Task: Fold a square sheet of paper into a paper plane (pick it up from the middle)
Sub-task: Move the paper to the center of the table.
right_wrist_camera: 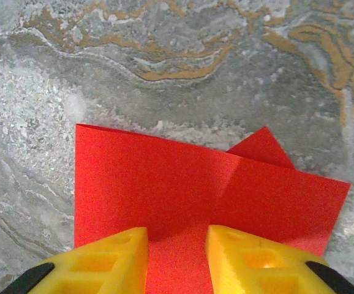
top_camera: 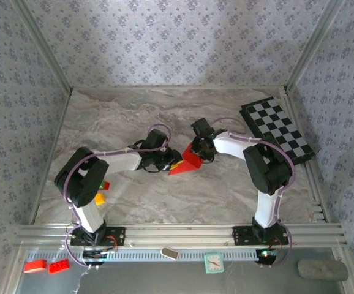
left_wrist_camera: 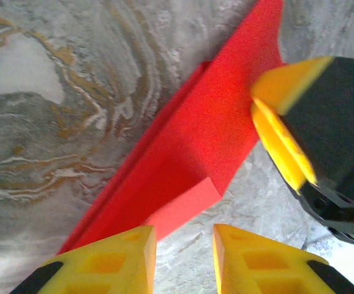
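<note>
The paper (top_camera: 186, 164) lies mid-table as a folded red wedge, not yet a dart; its long axis runs on a slant, from a narrow point toward the near left up to a broad end toward the far right. The two grippers close on it from opposite ends, so it sits between them.

From the left wrist view the wedge stretches away from the left gripper (left_wrist_camera: 182, 236), up and to the right; a loose flap (left_wrist_camera: 183, 205) juts from its near edge, just beside the left-hand finger. Those jaws stand partly open with bare table (left_wrist_camera: 48, 141) in the gap; they hold nothing.

The right gripper (right_wrist_camera: 177, 236) is over the broad end; its jaws stand partly open too. The sheet's flat face shows through the gap, so the fingers straddle it rather than pinch it. Whether they press it to the table I cannot tell.

By my reckoning the right arm has the better reach on the body of the sheet and the left is nearer the point and flap. Any next crease would likely run along that slanted axis; one hand would pin while the other turns the flap.

Farther out a checkered board (top_camera: 278, 130) lies far right; red bricks (top_camera: 47, 266) and a small clock-like thing (top_camera: 213, 263) sit below the near rail. The paper is plain; I can read no brand, label or writing anywhere, and the clock face is too small to make out.
</note>
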